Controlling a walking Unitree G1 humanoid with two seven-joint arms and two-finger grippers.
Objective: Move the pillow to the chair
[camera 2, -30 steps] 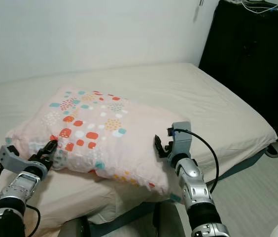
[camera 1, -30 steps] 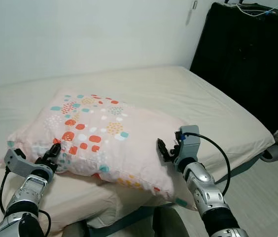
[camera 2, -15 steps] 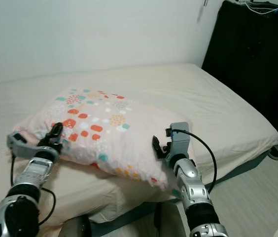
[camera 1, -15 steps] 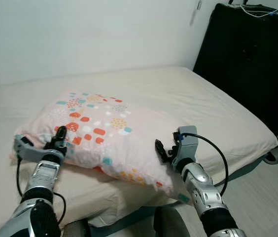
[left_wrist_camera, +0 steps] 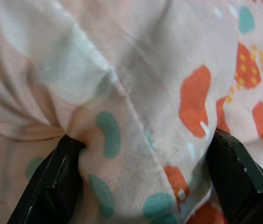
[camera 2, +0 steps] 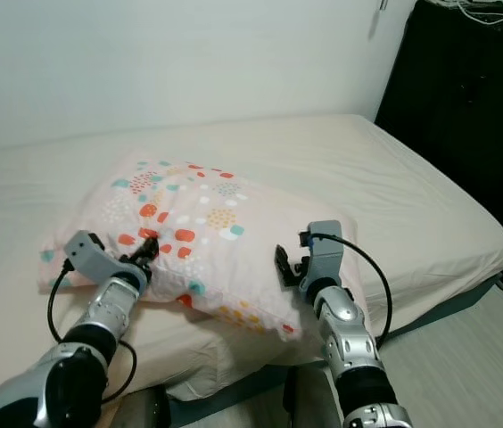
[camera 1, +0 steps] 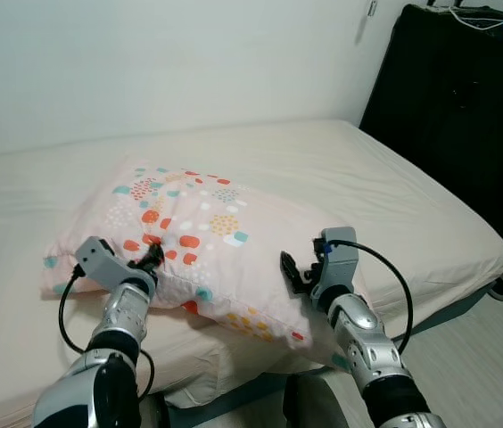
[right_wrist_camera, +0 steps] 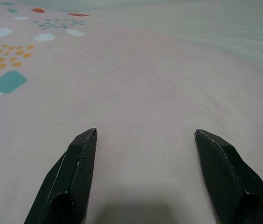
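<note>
On the cream-sheeted bed, the left gripper is pressed into the left end of the pink pillow, and its wrist view shows the two black fingers spread moderately with a bunched fold of the spotted cover gathered between them. The pillow lies across the near half of the mattress, its front corner reaching toward the bed's near edge. At the pillow's right end the right gripper rests against the plain pink cloth with its fingers wide apart and nothing caught between them, and a black cabinet stands beyond the bed's far right corner.
</note>
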